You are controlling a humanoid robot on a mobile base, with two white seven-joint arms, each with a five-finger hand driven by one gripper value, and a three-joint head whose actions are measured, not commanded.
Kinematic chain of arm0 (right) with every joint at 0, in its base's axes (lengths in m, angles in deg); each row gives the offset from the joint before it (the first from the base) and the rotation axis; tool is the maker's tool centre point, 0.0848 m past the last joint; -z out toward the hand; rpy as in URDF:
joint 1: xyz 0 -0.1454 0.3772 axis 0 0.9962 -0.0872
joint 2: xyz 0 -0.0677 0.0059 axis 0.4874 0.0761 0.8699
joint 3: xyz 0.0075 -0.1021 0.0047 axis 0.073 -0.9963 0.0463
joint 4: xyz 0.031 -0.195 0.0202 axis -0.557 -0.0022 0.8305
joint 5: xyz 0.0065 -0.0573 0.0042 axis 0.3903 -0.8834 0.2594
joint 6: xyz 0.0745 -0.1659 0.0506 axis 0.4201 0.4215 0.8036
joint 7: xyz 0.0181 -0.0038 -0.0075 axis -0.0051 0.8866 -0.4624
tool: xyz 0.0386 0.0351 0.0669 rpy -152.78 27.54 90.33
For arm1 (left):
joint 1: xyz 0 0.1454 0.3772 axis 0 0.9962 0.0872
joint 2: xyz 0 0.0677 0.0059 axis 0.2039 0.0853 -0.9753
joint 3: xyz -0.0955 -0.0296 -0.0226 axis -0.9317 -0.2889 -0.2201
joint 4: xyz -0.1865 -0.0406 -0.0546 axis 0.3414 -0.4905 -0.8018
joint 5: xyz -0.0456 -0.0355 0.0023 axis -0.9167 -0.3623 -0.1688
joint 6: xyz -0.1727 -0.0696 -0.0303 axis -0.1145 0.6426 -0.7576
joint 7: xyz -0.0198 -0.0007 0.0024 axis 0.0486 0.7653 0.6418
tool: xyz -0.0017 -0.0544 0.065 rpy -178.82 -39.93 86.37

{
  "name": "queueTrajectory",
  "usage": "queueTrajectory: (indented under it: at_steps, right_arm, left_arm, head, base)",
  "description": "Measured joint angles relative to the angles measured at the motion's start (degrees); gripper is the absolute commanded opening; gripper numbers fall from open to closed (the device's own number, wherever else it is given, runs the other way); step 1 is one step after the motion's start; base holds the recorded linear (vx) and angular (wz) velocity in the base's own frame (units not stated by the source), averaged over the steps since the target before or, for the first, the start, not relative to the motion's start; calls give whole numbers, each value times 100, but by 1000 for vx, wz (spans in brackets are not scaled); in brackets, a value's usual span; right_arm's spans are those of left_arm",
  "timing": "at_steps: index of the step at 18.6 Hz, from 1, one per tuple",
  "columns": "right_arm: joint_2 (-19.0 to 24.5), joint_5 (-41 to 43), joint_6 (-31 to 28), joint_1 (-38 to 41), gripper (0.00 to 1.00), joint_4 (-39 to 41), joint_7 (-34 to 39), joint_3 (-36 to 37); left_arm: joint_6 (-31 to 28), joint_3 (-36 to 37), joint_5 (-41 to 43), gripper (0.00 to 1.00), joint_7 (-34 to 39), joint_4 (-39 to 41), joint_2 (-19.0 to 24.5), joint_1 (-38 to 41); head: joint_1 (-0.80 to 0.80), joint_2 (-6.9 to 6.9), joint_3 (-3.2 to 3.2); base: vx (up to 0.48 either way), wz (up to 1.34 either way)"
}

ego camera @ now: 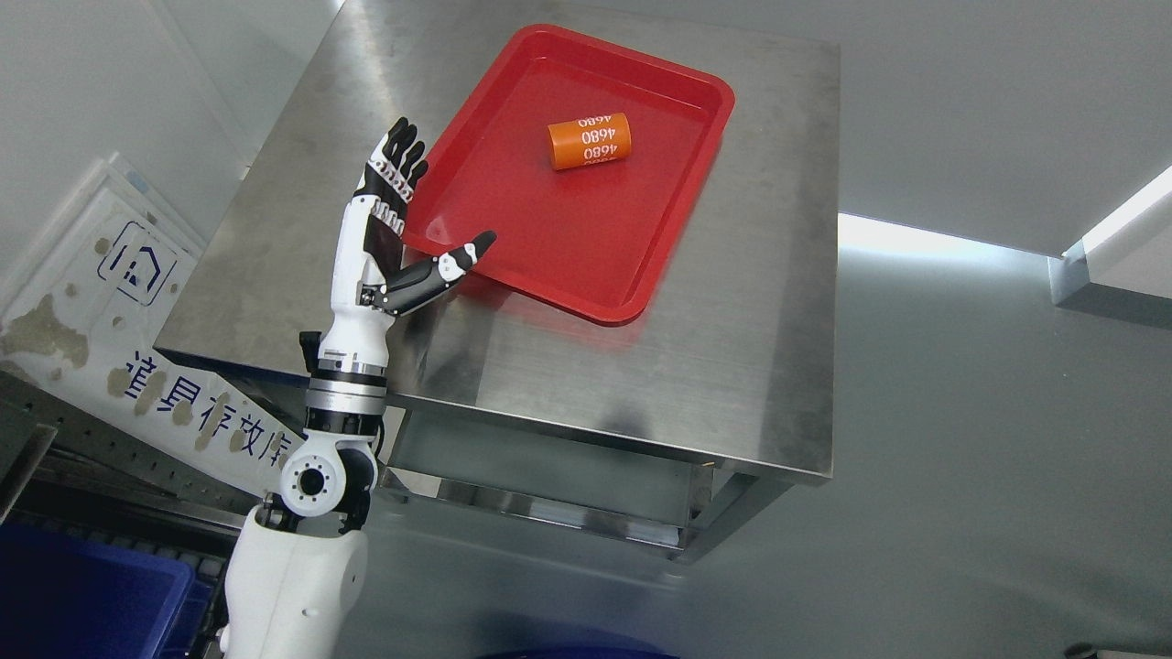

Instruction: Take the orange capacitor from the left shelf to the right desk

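An orange capacitor (591, 141) with white numbers lies on its side in a red tray (549, 265) on a steel desk (732, 348). My left hand (417, 215) is raised over the desk's left part, at the tray's left edge. Its fingers (400, 160) point up and the thumb sticks out to the right over the tray's near left corner. The hand is open and holds nothing. It is well apart from the capacitor, which lies up and to the right of it. The right arm is out of view.
A white sign board with blue characters (119, 302) lies at the left beside the desk. A blue bin (82, 595) sits at the lower left under a metal shelf rail. Grey floor spreads to the right of the desk.
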Motion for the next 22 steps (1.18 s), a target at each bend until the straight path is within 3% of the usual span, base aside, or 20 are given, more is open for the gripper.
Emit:
queueTrajectory:
  at_steps: [13, 22]
  right_arm:
    - [0, 0, -1, 0, 100, 0, -18, 0]
    - [0, 0, -1, 0, 100, 0, -19, 0]
  left_arm:
    - [-311, -392, -23, 100, -45, 128, -1, 392]
    - [-261, -511, -25, 100, 19, 126, 0, 175]
  head:
    - [0, 0, 0]
    - [0, 0, 0]
  base:
    - [1, -20]
    - [-7, -6]
